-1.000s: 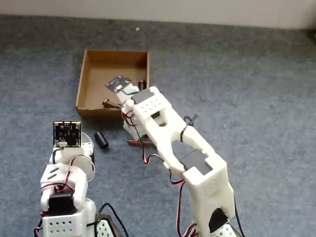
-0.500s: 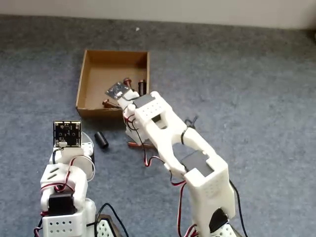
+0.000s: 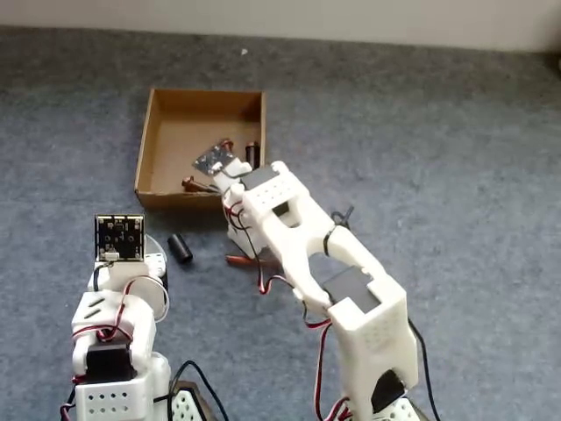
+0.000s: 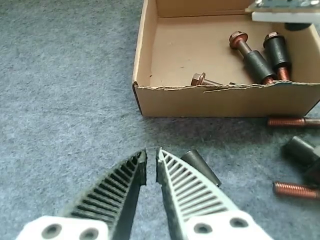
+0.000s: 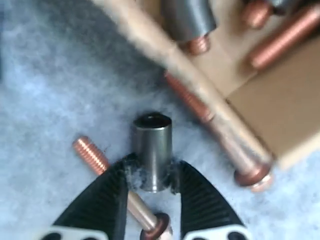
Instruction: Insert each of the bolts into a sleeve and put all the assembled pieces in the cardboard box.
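The cardboard box (image 3: 166, 132) lies at the far left of the carpet and holds assembled bolt-and-sleeve pieces (image 4: 252, 57). My right gripper (image 5: 152, 167) is shut on a dark sleeve (image 5: 152, 137), held low over the carpet just outside the box's near wall (image 5: 165, 55). One loose copper bolt (image 5: 92, 155) lies under it, and another bolt (image 5: 227, 147) lies along the wall. The right arm (image 3: 280, 210) covers that spot from above. My left gripper (image 4: 151, 160) is shut with nothing in it, just in front of a black sleeve (image 4: 200, 167) on the carpet (image 3: 180, 247).
A bolt (image 3: 238, 260) lies on the carpet beside the right arm. A bolt head (image 4: 200, 79) shows inside the box behind its near wall (image 4: 220, 100). Grey carpet (image 3: 438, 158) spreads open to the right and far side.
The right arm has drawn back a little from over the box toward its near wall, uncovering pieces inside the box. The left arm has not moved.
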Controlling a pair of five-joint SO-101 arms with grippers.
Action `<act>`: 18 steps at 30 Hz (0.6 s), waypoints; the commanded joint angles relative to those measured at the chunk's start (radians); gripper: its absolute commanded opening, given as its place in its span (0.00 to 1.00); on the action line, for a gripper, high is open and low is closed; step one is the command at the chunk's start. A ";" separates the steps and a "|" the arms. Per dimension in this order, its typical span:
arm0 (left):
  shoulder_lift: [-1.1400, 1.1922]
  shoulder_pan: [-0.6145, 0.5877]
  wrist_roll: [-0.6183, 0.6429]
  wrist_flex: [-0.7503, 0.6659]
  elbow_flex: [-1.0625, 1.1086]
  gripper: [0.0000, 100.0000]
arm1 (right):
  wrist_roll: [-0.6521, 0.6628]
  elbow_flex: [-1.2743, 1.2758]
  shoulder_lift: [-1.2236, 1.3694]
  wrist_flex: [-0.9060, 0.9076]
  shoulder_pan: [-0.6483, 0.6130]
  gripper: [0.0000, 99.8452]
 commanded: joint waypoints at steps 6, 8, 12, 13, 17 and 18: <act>-0.008 -0.010 -0.017 -0.023 -0.004 0.06 | 0.003 0.068 -0.423 0.163 0.001 0.00; -0.008 -0.010 -0.017 -0.023 -0.004 0.06 | 0.002 0.137 -0.529 0.163 0.008 0.00; -0.008 -0.010 -0.017 -0.026 -0.007 0.06 | 0.000 0.329 -0.740 0.130 0.065 0.00; -0.008 -0.010 -0.017 -0.026 -0.013 0.06 | 0.000 0.383 -0.797 0.111 0.087 0.00; -0.007 -0.005 -0.051 -0.028 -0.041 0.06 | 0.000 0.630 -0.984 -0.021 0.163 0.00; -0.007 -0.004 -0.092 -0.025 -0.051 0.06 | 0.000 0.697 -1.024 -0.067 0.171 0.00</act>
